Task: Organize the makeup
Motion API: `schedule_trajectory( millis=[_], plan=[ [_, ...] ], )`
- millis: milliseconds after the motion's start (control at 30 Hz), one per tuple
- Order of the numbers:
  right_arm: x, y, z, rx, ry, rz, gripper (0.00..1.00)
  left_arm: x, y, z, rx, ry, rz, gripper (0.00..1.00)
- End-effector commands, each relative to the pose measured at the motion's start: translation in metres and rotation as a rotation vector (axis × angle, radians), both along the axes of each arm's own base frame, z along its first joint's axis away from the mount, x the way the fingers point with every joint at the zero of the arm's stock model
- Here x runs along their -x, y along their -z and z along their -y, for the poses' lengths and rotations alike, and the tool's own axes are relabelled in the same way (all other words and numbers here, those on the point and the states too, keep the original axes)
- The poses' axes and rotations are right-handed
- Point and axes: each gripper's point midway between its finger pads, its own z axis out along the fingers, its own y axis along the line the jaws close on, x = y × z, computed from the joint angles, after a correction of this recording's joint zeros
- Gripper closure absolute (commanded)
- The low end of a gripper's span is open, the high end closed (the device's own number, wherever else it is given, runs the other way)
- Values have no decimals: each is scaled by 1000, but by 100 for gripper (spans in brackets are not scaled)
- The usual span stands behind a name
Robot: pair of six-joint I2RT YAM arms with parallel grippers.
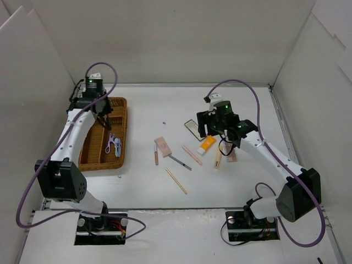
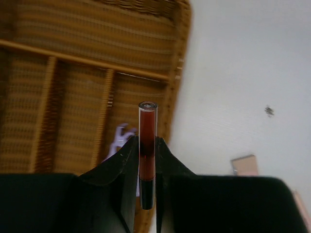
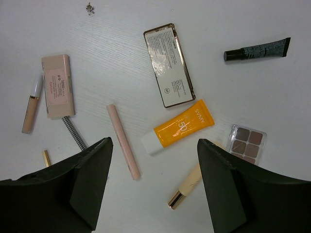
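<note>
From above, the brown wicker tray (image 1: 120, 129) lies well to the left of the pink compact (image 1: 163, 146). The purple curler (image 1: 113, 144) lies in the long compartment on the side facing the compact. The left gripper (image 1: 103, 116) hangs over the tray's far half. To the right of the compact lie a pale pink pencil (image 1: 192, 155) and the orange tube (image 1: 207, 144), with the right gripper (image 1: 212, 132) above the tube. A slim gold stick lies on the table nearer the arms than the compact.

At the left wrist, the left gripper (image 2: 146, 143) pinches a slim clear tube (image 2: 146, 141) of dark red liquid. The tube stands upright between the fingers over the tray's (image 2: 73, 63) right rim. The compact (image 2: 245, 165) shows far to the right, and the curler (image 2: 119, 138) lies in the tray's rightmost compartment.

At the right wrist, the right gripper (image 3: 154, 141) is spread wide and holds nothing. Right of the compact (image 3: 58, 86) lie the pencil (image 3: 123, 141), a brown-edged flat case (image 3: 168, 64), the orange tube (image 3: 179, 127), a six-pan eyeshadow palette (image 3: 247, 143) and a black tube (image 3: 257, 49). A beige concealer (image 3: 32, 104) lies just left of the compact.
</note>
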Motion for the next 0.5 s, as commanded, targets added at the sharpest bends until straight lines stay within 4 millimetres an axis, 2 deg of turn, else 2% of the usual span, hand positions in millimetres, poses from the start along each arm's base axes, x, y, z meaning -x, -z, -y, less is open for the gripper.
schedule_trajectory(
  millis=[0, 133, 467],
  plan=[
    [-13, -33, -11, -41, -26, 90, 33, 14, 8, -51, -127, -1, -40, 100],
    [-14, -30, -15, -44, -42, 82, 33, 18, 19, -90, -237, -50, -86, 100],
    [-7, -25, -14, -42, -60, 74, 33, 9, 60, -137, -318, -136, -208, 100]
  ],
)
